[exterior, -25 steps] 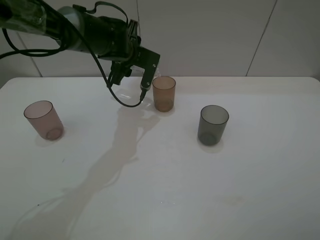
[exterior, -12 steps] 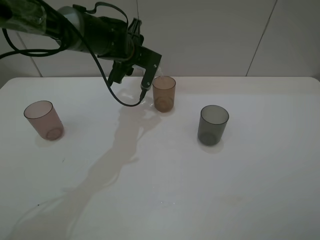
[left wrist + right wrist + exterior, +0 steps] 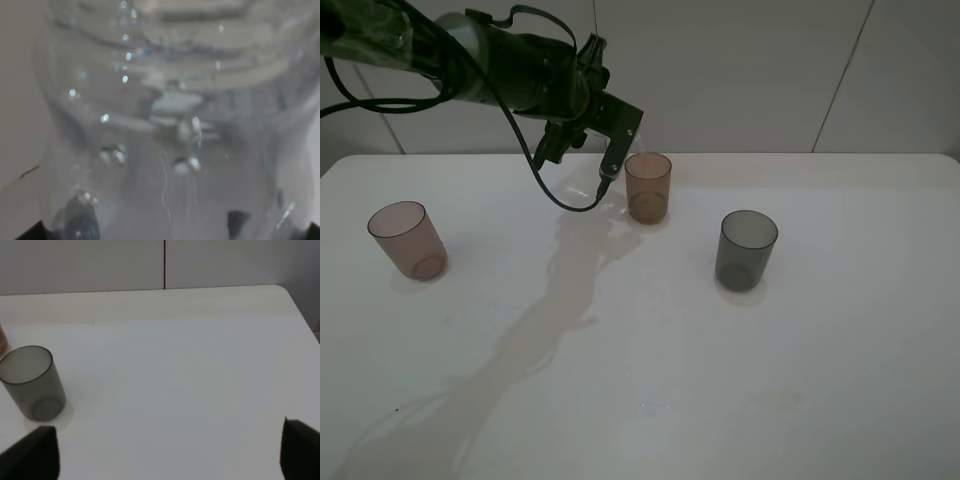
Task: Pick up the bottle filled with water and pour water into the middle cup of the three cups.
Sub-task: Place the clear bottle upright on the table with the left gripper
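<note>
Left gripper (image 3: 590,158) is clamping the bottle (image 3: 170,150) between its jaws, hanging just beside the amber-brown cup (image 3: 648,188), on that cup's left in the high view and a little above its rim.

White table (image 3: 770,380) is carrying all three cups, with the amber-brown cup standing upright near the table's far edge. Left arm (image 3: 490,65) is reaching in from well to the left of the amber-brown cup, and its shadow (image 3: 560,300) is falling across the table in front of and to the left of that cup. Black cable (image 3: 560,200) is drooping from the wrist in a loop just left of the amber-brown cup.

Right gripper (image 3: 167,452) is holding its jaws wide apart over bare table, well away from the amber-brown cup and beyond the smoky-grey cup (image 3: 747,250).

Smoky-grey cup is standing upright to the right of the amber-brown cup and nearer the camera, apart from it. Pinkish-mauve cup (image 3: 408,240) is standing well to the left of the amber-brown cup, also nearer the camera.

Bottle is filling the left wrist view, its threaded neck and droplets on its clear wall showing; in the high view it is only a faint glint by the amber-brown cup's rim, and whether water is running cannot be told.
</note>
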You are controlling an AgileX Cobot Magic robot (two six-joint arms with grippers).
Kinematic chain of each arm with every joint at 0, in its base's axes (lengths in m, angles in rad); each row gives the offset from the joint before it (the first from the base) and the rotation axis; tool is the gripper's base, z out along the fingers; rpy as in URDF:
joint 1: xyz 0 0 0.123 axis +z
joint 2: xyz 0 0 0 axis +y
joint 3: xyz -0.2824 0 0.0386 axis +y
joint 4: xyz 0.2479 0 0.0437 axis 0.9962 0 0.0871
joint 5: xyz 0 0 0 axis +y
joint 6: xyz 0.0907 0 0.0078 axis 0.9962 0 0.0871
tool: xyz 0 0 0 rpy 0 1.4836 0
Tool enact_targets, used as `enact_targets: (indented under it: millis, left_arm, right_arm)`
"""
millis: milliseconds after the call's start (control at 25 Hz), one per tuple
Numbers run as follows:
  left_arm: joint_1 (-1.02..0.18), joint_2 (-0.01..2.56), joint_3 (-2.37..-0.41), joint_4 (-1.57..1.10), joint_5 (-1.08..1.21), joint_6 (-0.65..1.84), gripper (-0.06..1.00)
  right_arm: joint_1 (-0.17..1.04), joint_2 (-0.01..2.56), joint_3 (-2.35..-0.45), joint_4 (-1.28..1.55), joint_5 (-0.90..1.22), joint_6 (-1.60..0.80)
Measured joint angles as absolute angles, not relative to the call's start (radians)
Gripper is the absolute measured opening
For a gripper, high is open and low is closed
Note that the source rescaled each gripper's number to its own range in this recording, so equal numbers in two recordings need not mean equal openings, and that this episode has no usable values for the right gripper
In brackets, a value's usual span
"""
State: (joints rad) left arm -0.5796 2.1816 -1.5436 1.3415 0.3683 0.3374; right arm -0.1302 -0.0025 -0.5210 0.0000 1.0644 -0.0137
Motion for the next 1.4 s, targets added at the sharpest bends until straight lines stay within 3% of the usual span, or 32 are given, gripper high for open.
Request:
enact_targets:
  millis: [1400]
  left_arm:
    - [-0.599,2.182,-1.544,1.523,0.398,0.337,0.02]
  right_arm:
    - [-0.130,-0.002,-0.521,0.000,1.064,-0.014]
